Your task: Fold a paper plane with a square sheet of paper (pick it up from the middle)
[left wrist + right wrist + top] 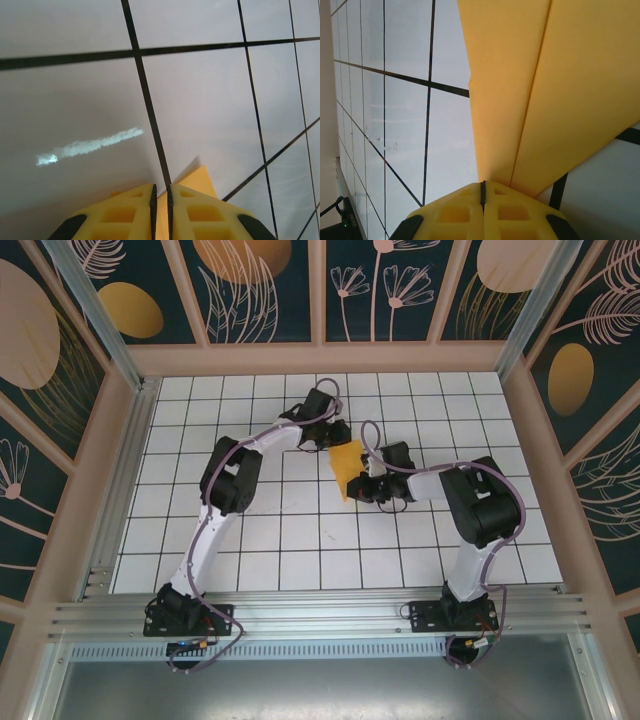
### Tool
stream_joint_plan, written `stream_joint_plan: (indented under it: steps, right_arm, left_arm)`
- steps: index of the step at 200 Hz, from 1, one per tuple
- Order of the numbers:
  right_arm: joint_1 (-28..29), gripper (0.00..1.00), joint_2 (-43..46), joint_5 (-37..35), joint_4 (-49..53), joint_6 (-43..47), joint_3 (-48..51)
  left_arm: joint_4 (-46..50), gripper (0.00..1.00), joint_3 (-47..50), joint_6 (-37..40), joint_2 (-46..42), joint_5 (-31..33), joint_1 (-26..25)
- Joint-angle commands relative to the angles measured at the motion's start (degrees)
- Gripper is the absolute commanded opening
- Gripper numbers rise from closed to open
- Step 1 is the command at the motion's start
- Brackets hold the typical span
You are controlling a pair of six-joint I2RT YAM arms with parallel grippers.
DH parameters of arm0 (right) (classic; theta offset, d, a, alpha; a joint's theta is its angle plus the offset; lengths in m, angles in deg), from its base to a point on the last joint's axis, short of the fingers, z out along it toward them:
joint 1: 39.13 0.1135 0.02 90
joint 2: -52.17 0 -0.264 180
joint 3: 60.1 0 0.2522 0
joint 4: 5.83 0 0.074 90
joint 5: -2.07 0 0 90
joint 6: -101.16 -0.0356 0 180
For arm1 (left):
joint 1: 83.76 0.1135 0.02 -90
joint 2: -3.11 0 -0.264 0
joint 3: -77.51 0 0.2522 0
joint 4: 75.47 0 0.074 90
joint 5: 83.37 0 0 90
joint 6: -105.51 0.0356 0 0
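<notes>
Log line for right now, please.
folded orange paper: between both hands | left hand: narrow gap, paper edge in it | right hand: shut on paper

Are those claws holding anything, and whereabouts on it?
The right claw is shut on the folded orange paper, pinching its edge at the crease. The left claw sits at another corner; grip unclear.

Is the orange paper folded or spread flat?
Folded: the paper shows a long crease between two panels, and from above it tapers to a point.
</notes>
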Motion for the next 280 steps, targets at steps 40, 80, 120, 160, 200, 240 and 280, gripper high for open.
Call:
stream_joint_plan:
  steps: [40, 80, 120, 160, 200, 240, 280]
  right_arm:
    - [0.6, 0.0, -2.5, -1.2, 15.9, 1.0, 3.3]
    - [0.6, 0.04, 0.3, -1.8, 15.7, 0.3, -0.3]
    - [0.6, 0.1, 4.9, -1.9, 16.0, -1.3, -8.5]
    - [-1.2, 0.24, 9.7, -8.1, 16.3, -2.8, -9.7]
    - [-4.1, 0.32, 8.7, -12.0, 17.1, -3.7, -7.9]
    - [-5.4, 0.42, 7.1, -12.3, 13.6, -5.1, -5.9]
    - [-6.5, 0.39, 4.3, -12.9, 13.9, -4.1, -7.8]
  left_arm:
    - [8.6, 0.2, -11.6, 6.2, 8.0, 12.6, 2.9]
    - [9.2, 0.26, -16.0, 7.4, 3.6, 11.6, 3.0]
    - [5.6, 0.27, -8.5, 5.6, -7.7, 6.7, 3.0]
    - [-8.8, 0.16, 18.8, 0.6, -23.7, -1.3, 3.0]
    - [-13.5, 0.12, 32.6, -2.2, -29.4, -4.2, 0.2]
    - [-11.7, 0.22, 36.8, -2.6, -29.0, -0.7, -4.0]
    - [-5.8, 0.3, 36.1, -1.2, -28.3, 5.8, -7.1]
